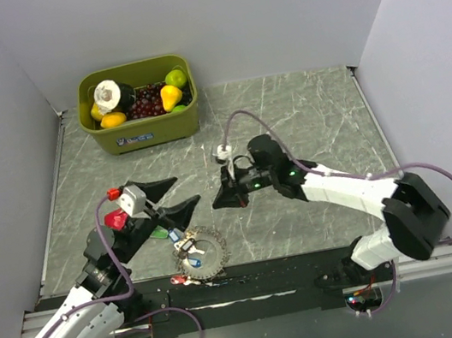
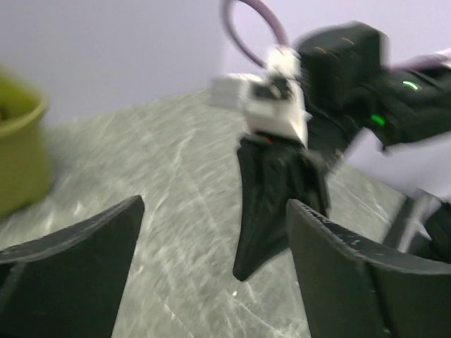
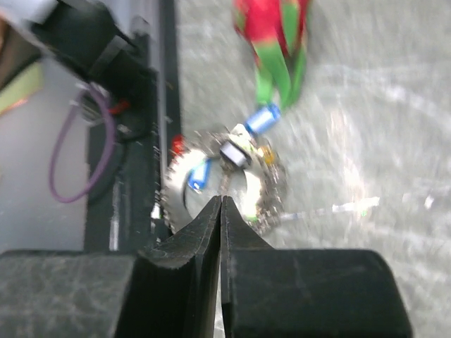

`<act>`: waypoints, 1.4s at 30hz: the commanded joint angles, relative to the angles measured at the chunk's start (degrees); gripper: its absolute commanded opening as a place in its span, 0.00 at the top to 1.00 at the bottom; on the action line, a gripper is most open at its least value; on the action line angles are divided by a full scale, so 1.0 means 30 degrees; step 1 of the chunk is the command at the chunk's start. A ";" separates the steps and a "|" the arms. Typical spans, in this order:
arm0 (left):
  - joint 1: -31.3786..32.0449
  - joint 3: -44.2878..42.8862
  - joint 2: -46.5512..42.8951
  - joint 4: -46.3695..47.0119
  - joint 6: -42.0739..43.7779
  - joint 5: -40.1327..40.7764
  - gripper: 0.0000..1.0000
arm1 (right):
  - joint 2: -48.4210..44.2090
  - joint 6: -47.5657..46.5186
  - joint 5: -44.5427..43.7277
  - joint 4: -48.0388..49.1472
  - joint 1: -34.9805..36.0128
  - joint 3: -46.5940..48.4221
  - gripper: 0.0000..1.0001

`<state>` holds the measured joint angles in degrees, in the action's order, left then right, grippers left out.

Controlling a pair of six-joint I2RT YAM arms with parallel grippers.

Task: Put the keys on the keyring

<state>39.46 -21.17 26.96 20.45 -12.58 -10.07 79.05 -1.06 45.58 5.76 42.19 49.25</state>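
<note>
The keyring (image 1: pixel 214 246) lies as a limp grey loop near the table's front edge, with a blue key (image 1: pixel 195 261) and a dark key (image 1: pixel 189 246) inside it. A red key (image 1: pixel 178 278) lies just beside it at the edge. In the right wrist view the keyring (image 3: pixel 271 201) holds a blue key (image 3: pixel 199 174) and a dark key (image 3: pixel 232 153). My left gripper (image 1: pixel 186 189) is open and empty, above and left of the loop. My right gripper (image 1: pixel 217 203) is shut and empty, just right of it. The left wrist view shows the open left gripper (image 2: pixel 211 208) facing the right gripper (image 2: pixel 271 204).
A green bin (image 1: pixel 139 103) full of toy fruit stands at the back left; its rim shows in the left wrist view (image 2: pixel 21 141). A small green item (image 1: pixel 160 232) lies under the left gripper. A red and green object (image 3: pixel 275 42) shows beyond the keys. Walls enclose the table.
</note>
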 commanded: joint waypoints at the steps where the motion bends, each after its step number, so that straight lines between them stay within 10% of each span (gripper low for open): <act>1: 0.0030 -0.0385 0.0096 -0.2563 -0.3068 0.6714 0.03 | 0.1861 0.0323 -0.2915 -0.1274 0.1457 0.1422 0.88; 7: -0.0349 -0.0970 0.0007 -0.6755 -0.8166 1.1733 0.04 | 0.5637 0.1375 -0.5641 -0.3671 0.3832 0.3880 1.00; 22: -0.8230 -0.2054 0.6010 -0.6933 -0.8346 -0.2733 0.04 | 1.0799 0.3574 -0.9273 -0.6959 0.4773 0.5497 1.00; 42: -0.8877 -0.1879 0.7624 -0.6259 -0.8375 -0.4204 0.04 | 0.9601 0.0795 -1.6632 -1.0271 0.2253 0.5145 1.00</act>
<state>12.78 -26.06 49.39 -0.89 -36.77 -21.02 106.91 6.02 7.70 -16.25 50.02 65.84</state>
